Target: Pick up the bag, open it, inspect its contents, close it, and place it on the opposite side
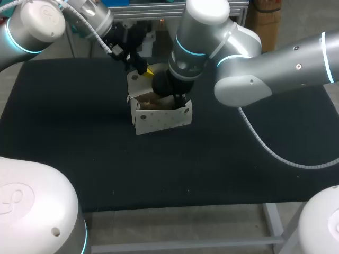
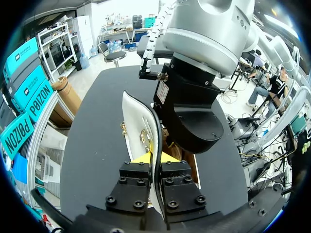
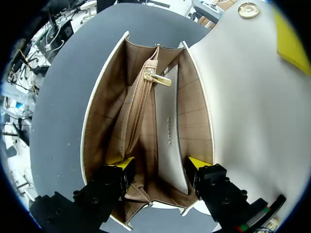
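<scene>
Right wrist view: right end effector point(image 3: 160, 164) spread wide inside the open bag point(image 3: 146, 121); left end effector point(image 2: 154, 162) pinches its flap point(image 2: 138, 121).

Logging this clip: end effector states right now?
Left end effector: closed on the flap.
Right end effector: open, inside the bag.

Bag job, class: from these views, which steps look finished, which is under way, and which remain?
Done: the bag stands open on the table, its flap raised. In hand: the left gripper is shut on the flap, and the right gripper, fingers open, looks into the lined interior with its zipped pocket, so inspection seems under way. Left: closing the flap and placing the bag on the opposite side.
</scene>
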Available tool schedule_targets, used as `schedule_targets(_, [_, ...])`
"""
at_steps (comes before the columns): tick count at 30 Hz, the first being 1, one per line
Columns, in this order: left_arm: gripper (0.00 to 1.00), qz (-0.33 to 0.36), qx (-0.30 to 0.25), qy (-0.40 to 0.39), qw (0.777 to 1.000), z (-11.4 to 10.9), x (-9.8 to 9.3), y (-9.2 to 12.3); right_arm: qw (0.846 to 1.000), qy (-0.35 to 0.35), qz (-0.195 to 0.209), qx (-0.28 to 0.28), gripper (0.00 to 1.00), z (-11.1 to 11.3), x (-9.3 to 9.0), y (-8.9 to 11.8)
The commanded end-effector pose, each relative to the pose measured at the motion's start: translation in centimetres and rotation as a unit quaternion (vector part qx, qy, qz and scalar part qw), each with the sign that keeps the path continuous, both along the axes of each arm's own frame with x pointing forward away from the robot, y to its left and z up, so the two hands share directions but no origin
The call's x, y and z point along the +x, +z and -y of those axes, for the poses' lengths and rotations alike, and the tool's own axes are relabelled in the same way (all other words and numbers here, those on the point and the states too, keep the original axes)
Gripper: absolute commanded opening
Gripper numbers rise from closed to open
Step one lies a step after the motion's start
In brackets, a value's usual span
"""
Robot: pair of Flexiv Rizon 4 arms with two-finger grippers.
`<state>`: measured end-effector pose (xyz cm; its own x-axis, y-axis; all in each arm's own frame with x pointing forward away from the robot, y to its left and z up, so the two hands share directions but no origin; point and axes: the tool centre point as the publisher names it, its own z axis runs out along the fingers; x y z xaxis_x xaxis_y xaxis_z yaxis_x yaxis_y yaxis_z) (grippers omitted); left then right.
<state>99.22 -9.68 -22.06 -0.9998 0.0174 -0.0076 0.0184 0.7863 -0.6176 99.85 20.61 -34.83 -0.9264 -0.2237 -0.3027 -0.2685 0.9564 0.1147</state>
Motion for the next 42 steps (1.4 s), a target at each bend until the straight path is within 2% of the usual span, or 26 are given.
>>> schedule_targets(1, [0.0, -0.001, -0.001, -0.003, 1.0, 0.27, -0.5, 0.28, 1.0, 0.003, -0.022, -0.009, 0.95, -0.31, 0.52, -1.03])
schedule_targets(8, [0.0, -0.001, -0.001, -0.002, 1.0, 0.29, -0.45, 0.24, 1.0, 0.004, -0.021, -0.008, 0.93, -0.3, 0.55, -1.07])
schedule_targets(35, [0.0, -0.003, 0.0, -0.006, 1.0, 0.5, -0.3, 0.09, 1.0, 0.007, -0.01, -0.006, 0.93, -0.15, 0.61, -1.06])
schedule_targets(38, [0.0, -0.004, 0.001, -0.007, 1.0, 0.55, -0.29, 0.06, 1.0, 0.008, -0.005, -0.005, 0.86, -0.15, 0.51, -0.91])
schedule_targets(40, [0.0, -0.004, 0.001, -0.008, 1.0, 0.57, -0.29, 0.05, 1.0, 0.009, -0.003, -0.004, 0.64, -0.15, 0.45, -0.8])
schedule_targets(41, [0.0, -0.004, 0.001, -0.008, 1.0, 0.58, -0.28, 0.04, 1.0, 0.009, -0.002, -0.004, 0.49, -0.16, 0.42, -0.77])
schedule_targets(42, [0.0, -0.004, 0.0, -0.008, 1.0, 0.58, -0.28, 0.04, 1.0, 0.009, -0.001, -0.004, 0.45, -0.16, 0.41, -0.75])
